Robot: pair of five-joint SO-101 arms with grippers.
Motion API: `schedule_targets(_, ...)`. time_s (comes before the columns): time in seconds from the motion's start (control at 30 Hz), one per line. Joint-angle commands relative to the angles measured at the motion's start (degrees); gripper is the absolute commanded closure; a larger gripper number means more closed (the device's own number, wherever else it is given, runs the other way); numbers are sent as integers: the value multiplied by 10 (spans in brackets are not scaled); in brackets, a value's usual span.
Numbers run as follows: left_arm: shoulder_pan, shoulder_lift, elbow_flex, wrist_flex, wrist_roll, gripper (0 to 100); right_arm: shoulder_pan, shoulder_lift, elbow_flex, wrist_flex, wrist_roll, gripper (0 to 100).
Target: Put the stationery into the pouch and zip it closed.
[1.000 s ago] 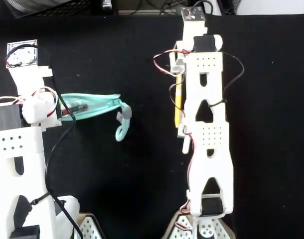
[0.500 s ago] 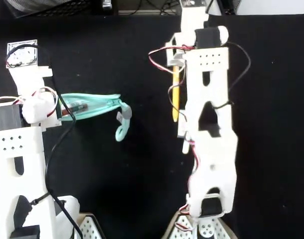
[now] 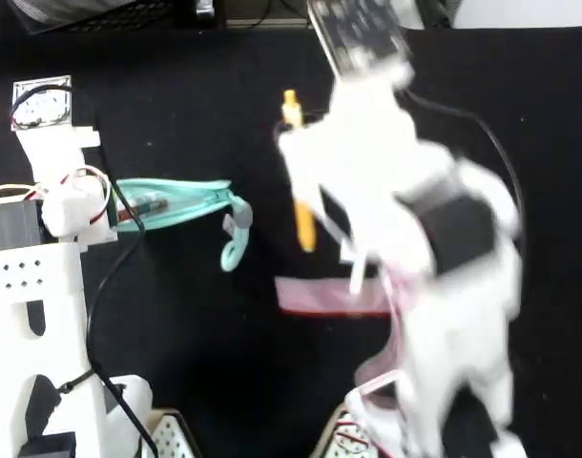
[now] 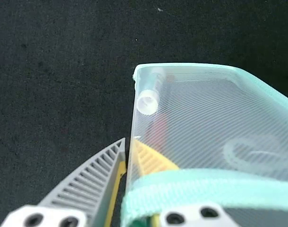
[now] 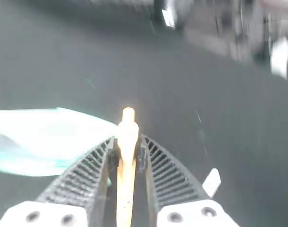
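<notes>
Pouch [image 3: 172, 203]: teal-edged clear mesh, hanging upright over the left of the black table [image 3: 176, 363], mouth facing up, zip pull hanging off the open end. Same spot as 1 s ago. L gripper [image 4: 129, 161] hasn't moved either and is clamped on the left end of the pouch's open rim. Some items are already inside, incl. a red pen and a white-capped tube.

R gripper [image 5: 127, 140] is closed on a yellow pen [image 3: 299, 181], pinched partway along the barrel w/ its end sticking out past the fingertips. In the last sec the R arm rose and swung left, so the pen is off the table and closer to the pouch mouth, but well apart from it yet.

Judgement: pick done, transfer underway; insertion and zipping remain.
</notes>
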Motion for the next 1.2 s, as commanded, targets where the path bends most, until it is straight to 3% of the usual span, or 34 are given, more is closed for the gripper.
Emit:
schedule_targets(0.0,0,11,28,-4,4,970,-68,-167,116,-98,6,986)
schedule_targets(0.13,0,11,28,-4,4,970,-122,-326,295,-272,5,986)
schedule_targets(0.27,3,11,28,-4,4,970,-152,-453,506,-529,11,985)
schedule_targets(0.37,3,11,28,-4,4,970,-172,-512,667,-682,61,985)
schedule_targets(0.47,3,11,28,-4,4,970,-192,-539,783,-767,123,986)
schedule_targets(0.63,4,11,28,-9,4,970,-199,-545,842,-833,139,986)
schedule_targets(0.83,4,11,29,-14,4,970,-199,-544,840,-843,137,986)
schedule_targets(1.0,4,11,29,-14,4,970,-199,-543,836,-844,78,986)
schedule_targets(1.17,4,11,29,-14,4,970,-200,-512,787,-842,70,986)
